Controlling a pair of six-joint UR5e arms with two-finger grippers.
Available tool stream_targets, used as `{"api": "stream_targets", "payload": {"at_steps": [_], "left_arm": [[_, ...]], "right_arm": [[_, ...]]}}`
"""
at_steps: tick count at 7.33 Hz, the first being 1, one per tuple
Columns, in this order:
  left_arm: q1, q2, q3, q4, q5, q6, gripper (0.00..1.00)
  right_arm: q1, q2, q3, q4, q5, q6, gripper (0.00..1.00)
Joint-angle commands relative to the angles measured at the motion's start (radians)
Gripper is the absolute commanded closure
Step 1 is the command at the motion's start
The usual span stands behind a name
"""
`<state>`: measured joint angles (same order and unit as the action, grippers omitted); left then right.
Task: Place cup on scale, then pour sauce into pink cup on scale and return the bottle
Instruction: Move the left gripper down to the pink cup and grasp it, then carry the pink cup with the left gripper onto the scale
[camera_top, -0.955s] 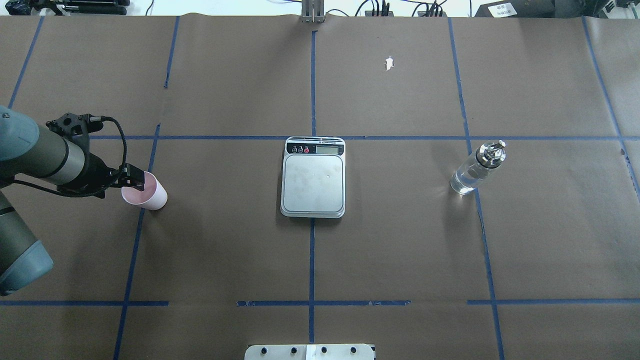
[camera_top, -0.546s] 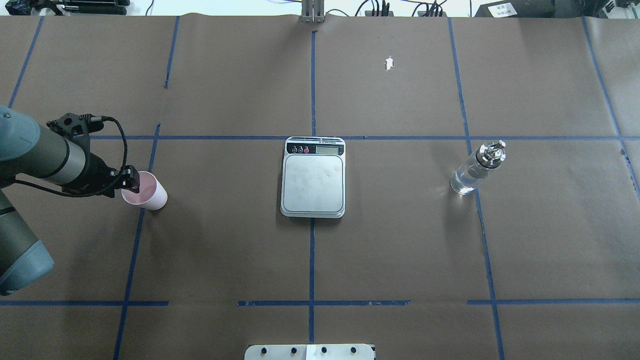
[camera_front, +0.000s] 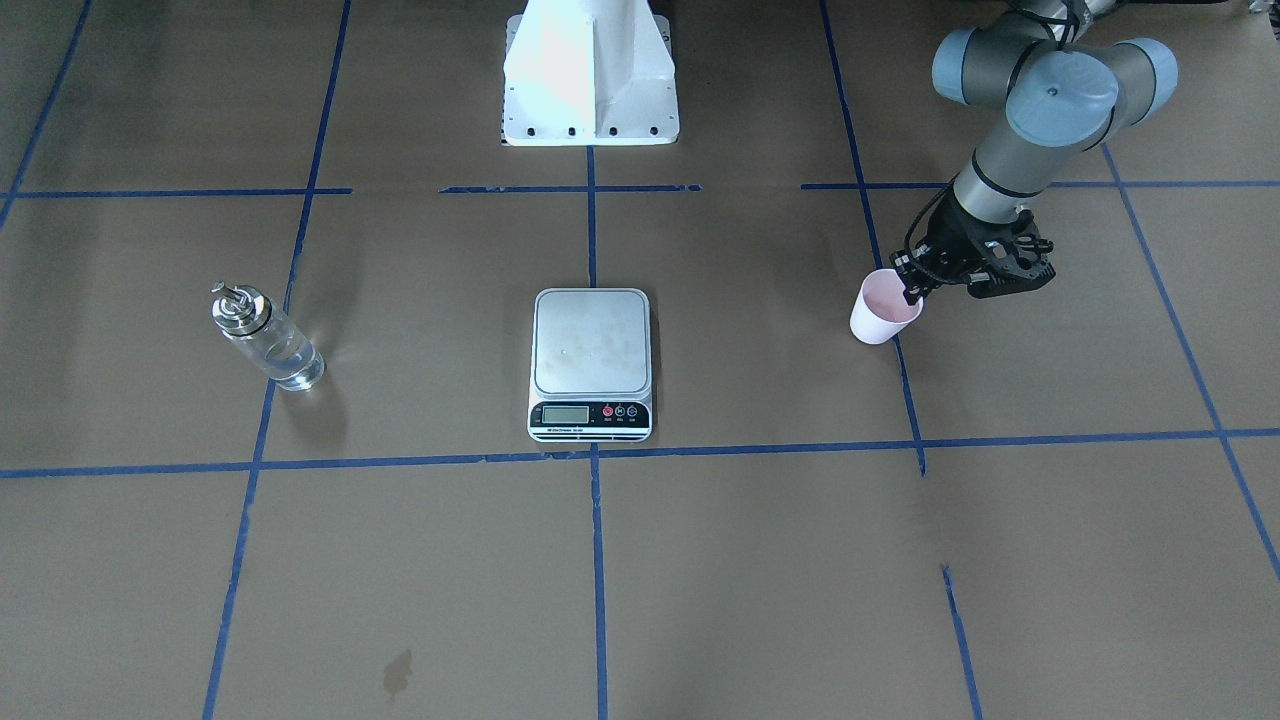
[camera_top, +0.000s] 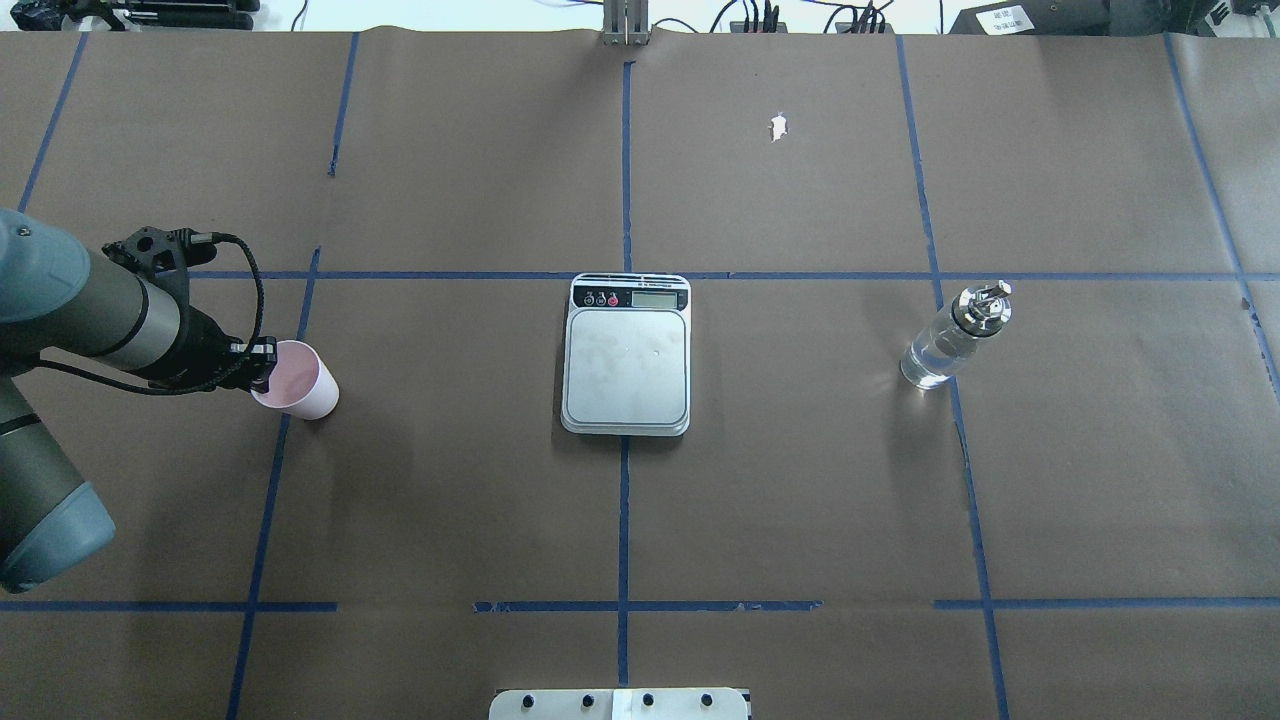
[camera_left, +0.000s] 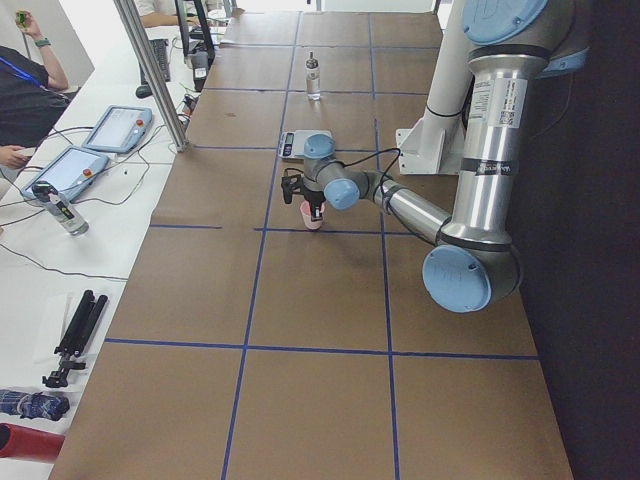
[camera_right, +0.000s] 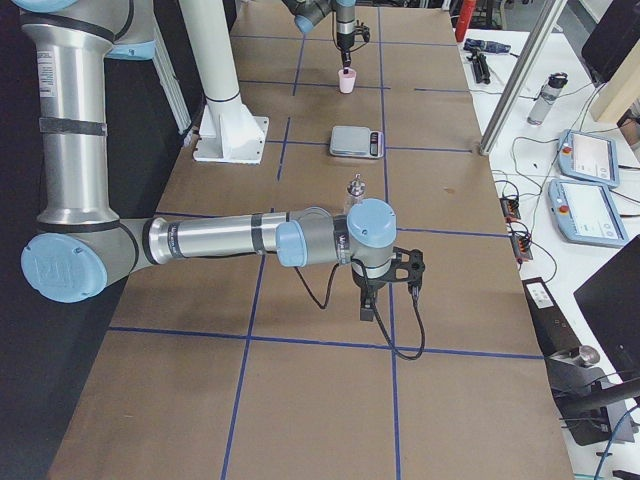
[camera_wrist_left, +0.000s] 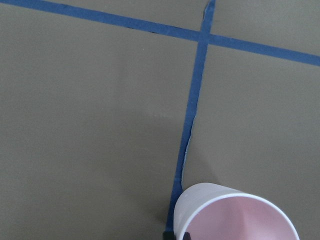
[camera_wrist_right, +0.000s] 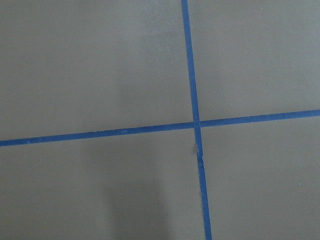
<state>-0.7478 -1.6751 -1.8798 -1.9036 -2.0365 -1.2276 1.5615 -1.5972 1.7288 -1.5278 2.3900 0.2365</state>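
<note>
Since the cup (camera_top: 300, 382) has to reach the scale (camera_top: 627, 365) first, it is being taken by its rim. In the overhead view the left gripper (camera_top: 262, 366) meets the cup at its 9 o'clock edge. Its fingers look closed on the thin wall, one inside and one outside, a hold that leaves the base free to set down flat. The cup sits on the brown paper (camera_top: 450, 500) beside a blue tape line (camera_wrist_left: 192, 120), well apart from the scale, at the scale's 9 o'clock. It is small, pale pink, tapered and empty, and may lean slightly. The scale's steel top is bare. The bottle (camera_top: 950, 340) stands at the scale's 3 o'clock, clear liquid inside, probably left there for the other arm. The right gripper (camera_right: 368, 312) hangs over bare paper; I cannot tell how its fingers are set.
</note>
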Motion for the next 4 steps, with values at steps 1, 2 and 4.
{"api": "stream_targets", "payload": {"at_steps": [1,2,4], "left_arm": [[-0.001,-0.006,-0.082,0.09,-0.005,0.0,1.0],[-0.005,-0.038,-0.128,0.185,-0.005,0.002,1.0],[-0.018,-0.267,-0.165,0.489,-0.004,0.003,1.0]], "right_arm": [[-0.001,0.0,0.018,-0.002,0.0,-0.003,0.0],[0.0,0.0,0.02,-0.002,0.005,-0.003,0.0],[0.0,-0.003,0.044,0.002,0.005,0.009,0.0]]}}
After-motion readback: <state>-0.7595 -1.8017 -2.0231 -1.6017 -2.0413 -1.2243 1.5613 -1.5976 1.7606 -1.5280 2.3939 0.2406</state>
